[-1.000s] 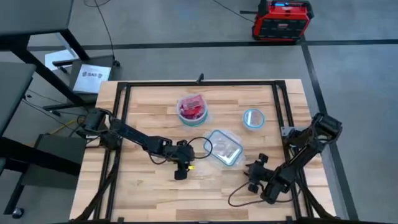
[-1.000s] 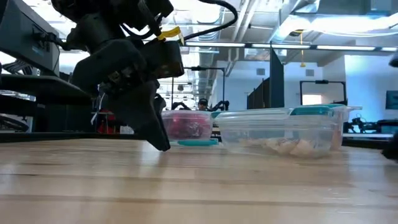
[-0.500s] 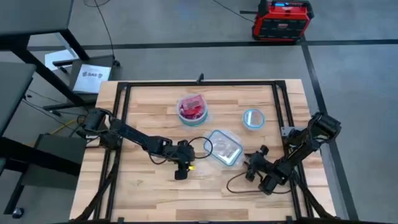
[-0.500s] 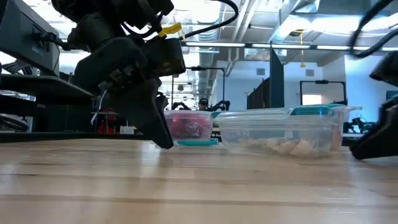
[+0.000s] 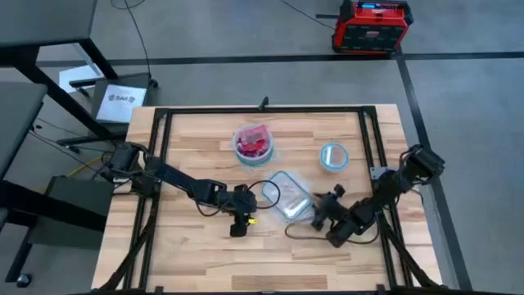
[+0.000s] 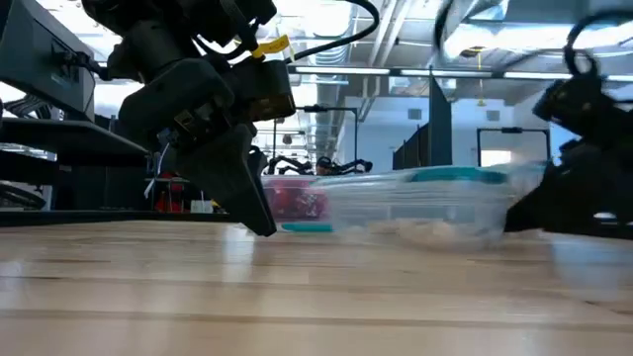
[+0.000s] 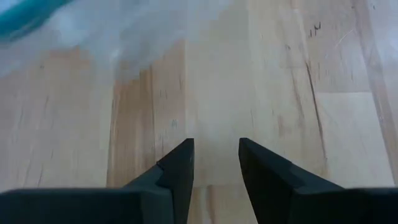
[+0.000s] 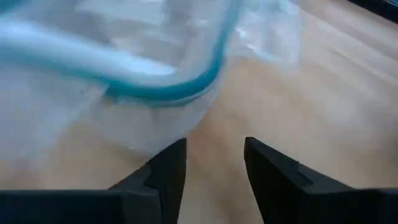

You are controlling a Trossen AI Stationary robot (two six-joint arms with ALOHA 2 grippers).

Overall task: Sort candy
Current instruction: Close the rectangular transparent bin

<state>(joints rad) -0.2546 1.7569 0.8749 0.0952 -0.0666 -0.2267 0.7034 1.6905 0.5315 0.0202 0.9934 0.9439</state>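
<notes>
Where the high view looks down on the wooden table (image 5: pixel 196 156), the left gripper (image 5: pixel 238 227) sits low near the middle, just left of the clear rectangular tub (image 5: pixel 288 195); the right gripper (image 5: pixel 321 215) lies just beside the tub's near right corner. A round bowl (image 5: pixel 252 144) at the far centre holds red candy (image 5: pixel 254 145); a second, smaller bowl (image 5: pixel 333 156) stands to the far right. A red and black case (image 5: pixel 370 26) rests on the floor beyond the table.

Low view: left gripper (image 6: pixel 259 220) points down to the tabletop in front of the bowl of red candy (image 6: pixel 295 203); pale candy (image 6: pixel 427 232) lies in the tub (image 6: pixel 415 203); right arm dark at the right edge.

Left wrist view: fingers (image 7: pixel 177 171) spread a little, nothing between them, over bare wood, tub blurred beyond.

Right wrist view: fingers (image 8: pixel 168 168) parted, empty, close to the tub's teal-rimmed corner (image 8: pixel 180 87).
</notes>
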